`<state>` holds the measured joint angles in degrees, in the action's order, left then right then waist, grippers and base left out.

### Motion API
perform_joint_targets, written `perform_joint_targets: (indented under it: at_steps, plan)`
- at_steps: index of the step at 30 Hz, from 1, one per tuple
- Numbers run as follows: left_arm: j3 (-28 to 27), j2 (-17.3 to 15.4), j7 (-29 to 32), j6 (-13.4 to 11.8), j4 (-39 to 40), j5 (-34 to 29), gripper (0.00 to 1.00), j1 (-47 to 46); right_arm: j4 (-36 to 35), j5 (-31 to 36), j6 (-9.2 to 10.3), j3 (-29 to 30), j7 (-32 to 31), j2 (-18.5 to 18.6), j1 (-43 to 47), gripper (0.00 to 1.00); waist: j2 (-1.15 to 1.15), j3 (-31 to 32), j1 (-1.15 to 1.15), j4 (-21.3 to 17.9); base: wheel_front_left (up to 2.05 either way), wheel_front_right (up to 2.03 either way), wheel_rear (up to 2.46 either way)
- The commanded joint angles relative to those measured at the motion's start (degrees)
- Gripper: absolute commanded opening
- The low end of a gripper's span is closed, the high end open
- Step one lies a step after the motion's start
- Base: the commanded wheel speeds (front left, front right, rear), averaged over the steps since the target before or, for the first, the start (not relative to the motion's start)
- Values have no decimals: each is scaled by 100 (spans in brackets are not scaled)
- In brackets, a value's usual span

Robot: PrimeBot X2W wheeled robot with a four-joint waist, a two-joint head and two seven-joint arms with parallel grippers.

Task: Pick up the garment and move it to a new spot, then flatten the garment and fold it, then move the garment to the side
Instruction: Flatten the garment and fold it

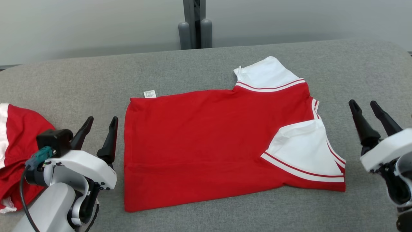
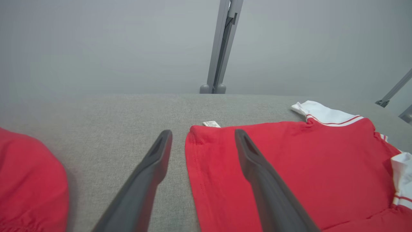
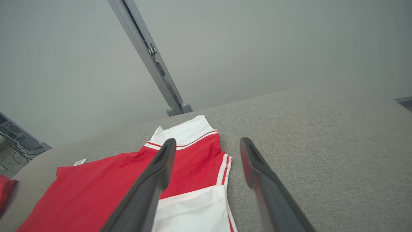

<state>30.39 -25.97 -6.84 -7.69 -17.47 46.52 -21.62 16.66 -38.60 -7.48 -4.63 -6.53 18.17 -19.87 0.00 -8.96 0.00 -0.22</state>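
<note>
While garment [image 1: 209, 151] lies flat, second shirt [image 1: 19, 151] leftward

This looks like a robotics lab or test bay in an office-type building, not a home. The bench [image 1: 206, 64] is a broad slab with rounded corners, wrapped in plain grey fabric. Behind it, at 12 o'clock, bare pale grey wall panels [image 1: 80, 25] meet at a grey metal post [image 1: 194, 22] standing on two cylindrical feet. In the left wrist view, slanted metal struts [image 2: 394, 87] stand at 3 o'clock. In the right wrist view, at 9 o'clock, loose cables [image 3: 11, 145] trail beside what seems a computer case [image 3: 11, 128]. On the fabric lie a red-and-white garment [image 1: 219, 145] and, at 9 o'clock, a second red cloth [image 1: 22, 145].
</note>
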Motion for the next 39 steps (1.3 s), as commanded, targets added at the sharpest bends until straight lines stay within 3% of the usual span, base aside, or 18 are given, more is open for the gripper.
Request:
perform_joint_targets:
  at_steps: [1, 8, 13, 20, 26, 39]
  plan:
    - [-24, 20, -72, -30, 2, -29, 100, 22, -30, 77, -3, -38, 115, 29, 113, 100, 0, 37, 0, -25, 0, 0, 0]
    - [-239, 356, -804, -288, 116, -521, 100, 493, 53, 1048, -3, -171, 1575, -139, 682, 100, 0, 236, 0, -59, 0, 0, 0]
    - [-711, 733, -825, -374, 421, -1209, 100, 1115, 365, 1319, -3, 44, 1981, -477, 1005, 100, 0, 317, 0, -75, 0, 0, 0]
    - [-1280, 1181, -830, -67, 365, -1757, 100, 1746, 698, 1336, -3, 169, 2116, -763, 1163, 100, 0, 334, 0, -118, 0, 0, 0]
    - [-1148, 1286, -768, 224, -286, -1894, 100, 1772, 1160, 1021, -3, 197, 1919, -881, 1099, 100, 0, 351, 0, -101, 0, 0, 0]
    - [-917, 1227, 249, 179, -889, -1733, 100, 1659, 1936, 149, -3, -25, 1471, -898, 851, 100, 0, 309, 0, -46, 0, 0, 0]
